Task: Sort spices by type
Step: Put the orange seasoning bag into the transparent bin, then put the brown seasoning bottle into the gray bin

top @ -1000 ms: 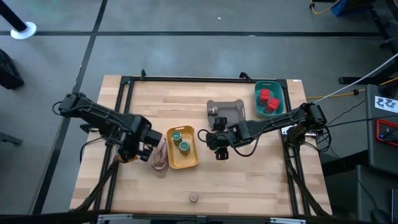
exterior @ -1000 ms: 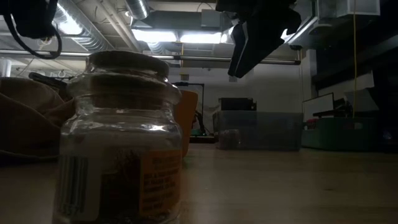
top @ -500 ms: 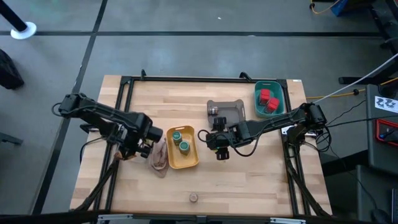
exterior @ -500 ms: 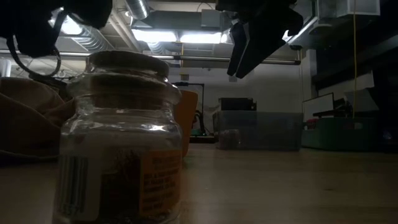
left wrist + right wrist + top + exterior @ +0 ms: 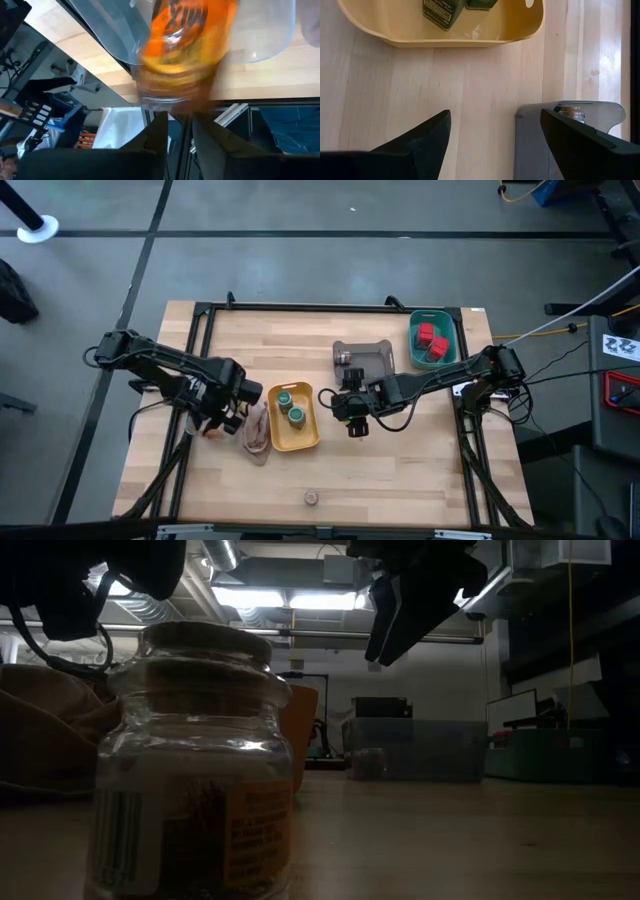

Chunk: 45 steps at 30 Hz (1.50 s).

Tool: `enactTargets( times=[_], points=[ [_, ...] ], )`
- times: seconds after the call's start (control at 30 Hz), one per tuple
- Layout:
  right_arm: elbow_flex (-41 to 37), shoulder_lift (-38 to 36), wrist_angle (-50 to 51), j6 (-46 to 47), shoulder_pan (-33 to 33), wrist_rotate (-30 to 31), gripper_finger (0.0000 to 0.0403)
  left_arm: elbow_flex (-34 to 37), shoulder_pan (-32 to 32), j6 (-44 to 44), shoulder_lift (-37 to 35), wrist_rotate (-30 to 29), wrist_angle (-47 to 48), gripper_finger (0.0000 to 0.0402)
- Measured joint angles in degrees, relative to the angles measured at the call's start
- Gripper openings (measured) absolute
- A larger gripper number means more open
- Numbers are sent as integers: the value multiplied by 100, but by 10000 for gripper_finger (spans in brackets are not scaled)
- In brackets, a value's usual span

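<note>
- Yellow plastic tray [image 5: 300,442] lies left of centre in the high view and holds 2 green-lidded jars [image 5: 290,405], one just behind the other.
- Beside the tray's left edge lies a crumpled beige cloth [image 5: 256,433] on the light wooden table [image 5: 400,470].
- At the left of the high view the left gripper [image 5: 222,423] sits by the cloth's left edge with an orange-brown sachet [image 5: 181,40] just released from its fingers; the left wrist view shows the sachet blurred, just past the 2 dark fingers [image 5: 155,135], over a clear tray [image 5: 260,35].
- Near the middle of the high view the right gripper [image 5: 352,418] hovers between the yellow tray and a grey tray [image 5: 372,360], fingers spread wide with nothing between them, as the right wrist view shows.
- At the grey tray's left end stands 1 tiny grey-brown round jar [image 5: 343,358]; its lid also shows in the right wrist view [image 5: 568,111].
- A 2nd tiny grey-brown round jar [image 5: 311,498] stands alone near the bottom centre of the high view and fills the left of the low view [image 5: 195,760].
- Upper right in the high view, a teal tray [image 5: 450,330] holds 2 red blocks [image 5: 432,341].
</note>
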<state>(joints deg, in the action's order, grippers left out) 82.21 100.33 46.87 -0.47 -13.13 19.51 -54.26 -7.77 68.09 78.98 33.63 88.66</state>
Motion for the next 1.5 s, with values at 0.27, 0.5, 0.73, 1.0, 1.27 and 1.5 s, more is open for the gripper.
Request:
enactTargets(
  times=[0.27, 0.5, 0.73, 1.0, 1.27, 1.5],
  points=[
    [0, 0, 0, 0, -2, 0, 308, -19, 0, -144, 0, 146, 39, 98],
    [0, 0, 2, 5, 0, -2, 308, -735, -11, -858, -178, -509, 137, 79],
    [0, 0, 0, 394, -2, -358, 308, -1402, -223, -1677, -712, -2241, -326, 78],
    [0, 2, -90, 1143, -230, -769, 308, -1362, -575, -3949, -1421, -4074, -2167, 77],
    [-23, 2, -672, 1766, -889, -776, 308, -1357, -420, -6021, -2154, -4549, -3373, 77],
    [-451, 2, -2154, 2134, -1505, -852, 308, -1357, -259, -6254, -2780, -4588, -3563, 77]
  ],
)
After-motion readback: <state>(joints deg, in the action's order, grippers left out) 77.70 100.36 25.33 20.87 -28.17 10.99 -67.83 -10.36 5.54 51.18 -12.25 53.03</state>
